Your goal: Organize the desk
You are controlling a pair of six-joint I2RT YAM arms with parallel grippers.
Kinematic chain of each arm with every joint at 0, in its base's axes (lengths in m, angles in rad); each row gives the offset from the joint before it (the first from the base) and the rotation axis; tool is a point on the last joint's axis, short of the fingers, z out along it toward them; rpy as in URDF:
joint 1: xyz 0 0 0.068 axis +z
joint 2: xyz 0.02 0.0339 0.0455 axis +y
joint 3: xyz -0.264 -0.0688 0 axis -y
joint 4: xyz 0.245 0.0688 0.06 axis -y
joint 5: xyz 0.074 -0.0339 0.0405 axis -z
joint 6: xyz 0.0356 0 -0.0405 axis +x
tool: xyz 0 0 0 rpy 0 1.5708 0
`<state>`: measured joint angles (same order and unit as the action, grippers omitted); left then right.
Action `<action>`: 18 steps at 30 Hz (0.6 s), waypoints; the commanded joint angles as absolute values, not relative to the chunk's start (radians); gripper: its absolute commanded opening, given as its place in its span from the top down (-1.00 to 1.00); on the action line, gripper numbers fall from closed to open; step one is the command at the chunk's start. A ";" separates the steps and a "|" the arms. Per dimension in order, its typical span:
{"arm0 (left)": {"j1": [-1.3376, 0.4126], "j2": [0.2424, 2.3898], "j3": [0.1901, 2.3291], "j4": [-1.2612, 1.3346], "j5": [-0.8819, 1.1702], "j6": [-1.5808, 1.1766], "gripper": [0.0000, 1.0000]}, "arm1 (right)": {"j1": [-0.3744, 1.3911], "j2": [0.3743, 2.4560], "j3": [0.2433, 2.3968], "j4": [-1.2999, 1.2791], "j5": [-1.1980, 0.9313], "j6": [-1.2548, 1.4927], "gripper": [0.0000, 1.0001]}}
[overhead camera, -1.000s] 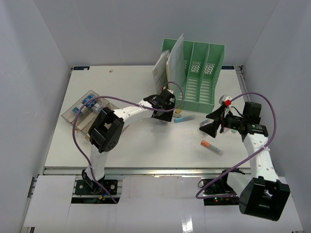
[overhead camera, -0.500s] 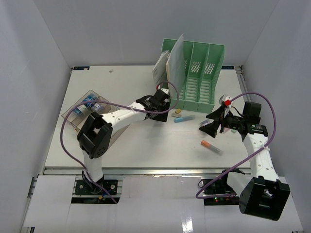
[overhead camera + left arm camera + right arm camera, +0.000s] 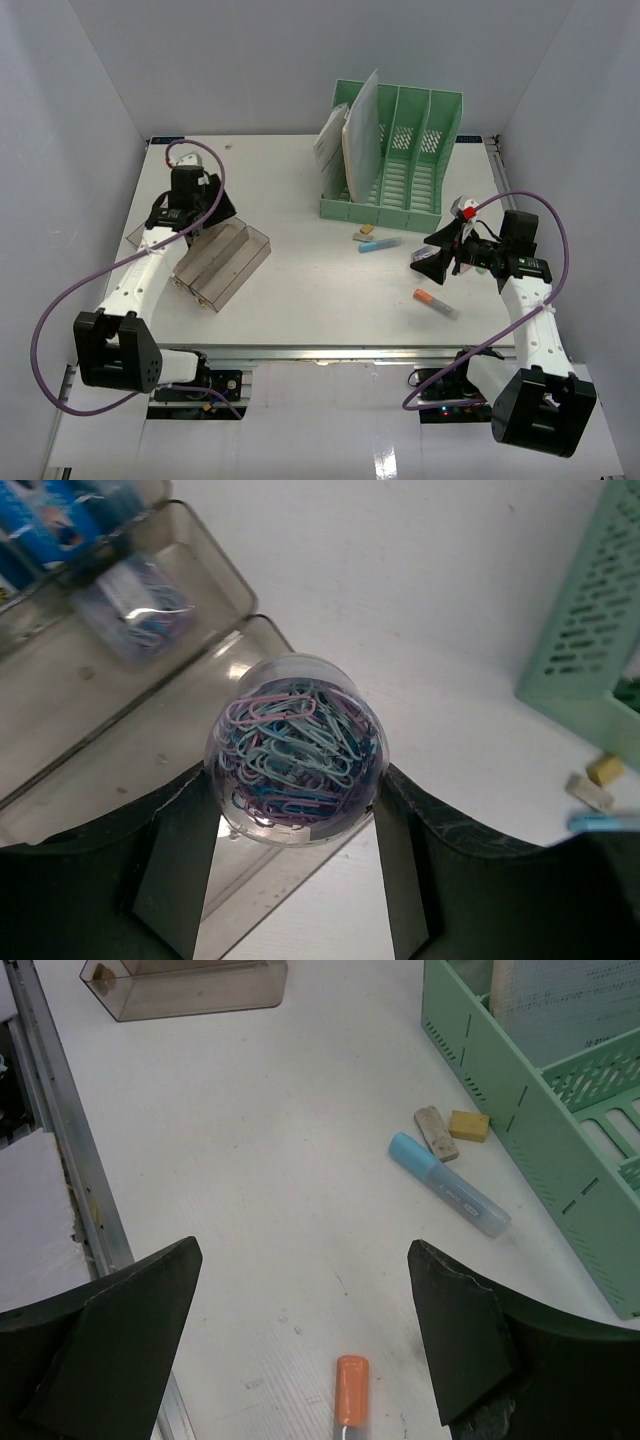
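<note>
Clear round plastic tub of pastel paper clips (image 3: 295,748): clamped at its sides between the closed fingers of the left gripper (image 3: 293,825).
Change: a second ago that arm reached beside the green four-slot file rack (image 3: 395,150). It now hangs over the clear stepped compartment tray (image 3: 225,262) at the left, so the clips look ready to be set down.
Large white rectangular desk (image 3: 300,290): under everything, with a metal rail (image 3: 300,351) along its near edge.
Right gripper (image 3: 300,1300): spread wide, empty, above the desk.
Loose items: blue-capped clear marker (image 3: 448,1184), orange-capped marker (image 3: 351,1385), grey eraser (image 3: 436,1132) and yellow eraser (image 3: 468,1125) near the rack.
In the way: the tray's back slots already hold blue packs and a clip box. The front slot seems free.
</note>
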<state>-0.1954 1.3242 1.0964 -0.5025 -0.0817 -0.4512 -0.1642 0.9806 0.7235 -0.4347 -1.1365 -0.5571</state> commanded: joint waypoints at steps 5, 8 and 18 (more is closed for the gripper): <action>0.098 1.286 1.034 -0.452 -0.006 -0.488 0.38 | -0.170 0.966 0.724 -0.416 -1.165 -0.561 -0.80; 0.145 1.300 1.036 -0.452 -0.035 -0.493 0.39 | -0.169 0.967 0.725 -0.416 -1.164 -0.561 -0.80; 0.183 1.419 1.084 -0.468 -0.093 -0.489 0.37 | -0.169 0.969 0.724 -0.416 -1.161 -0.561 -0.80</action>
